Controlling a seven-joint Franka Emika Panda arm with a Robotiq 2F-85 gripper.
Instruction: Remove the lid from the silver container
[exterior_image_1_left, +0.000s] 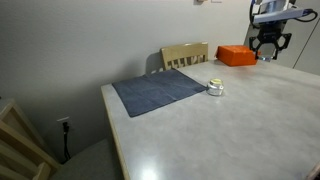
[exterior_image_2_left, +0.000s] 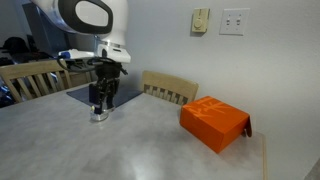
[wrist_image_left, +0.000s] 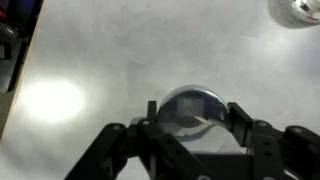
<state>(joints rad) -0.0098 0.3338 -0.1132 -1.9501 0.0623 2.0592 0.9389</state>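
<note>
— Where is the pincer (wrist_image_left: 192, 118) right now?

— On my wrist feed its two black fingers (wrist_image_left: 150, 112) are pinching the small flat round silver metal lid (wrist_image_left: 192, 102) by its rim, one on each side. Bare grey bench (wrist_image_left: 120, 50) shows beneath it.

— And the tin?

— The tiny low round shiny silver container (exterior_image_1_left: 215, 88) stands on the bench with a yellowish inside showing. It is just beside a corner of the dark grey cloth mat (exterior_image_1_left: 160, 92). That mat lies against the bench's back edge, in front of the pale wooden chair (exterior_image_1_left: 185, 55).

— How far off is the pincer from it?

— In an exterior view the pincer (exterior_image_1_left: 268, 57) hangs in the air well apart from the container. It looks nearer the orange rectangular box (exterior_image_1_left: 237, 56) at the back edge.

— Can you see the lid from outside?

— It is too small to make out. In an exterior view a speck of silver (exterior_image_2_left: 100, 115) sits right under the pincer (exterior_image_2_left: 100, 108), and I cannot tell whether it is the lid or the tin. The orange box (exterior_image_2_left: 213, 123) sits near a bench corner there, well apart from the arm.

— Anything else on the wrist feed?

— A bright round thing (wrist_image_left: 295, 10), cut off at the top corner. I cannot say what it is.
</note>
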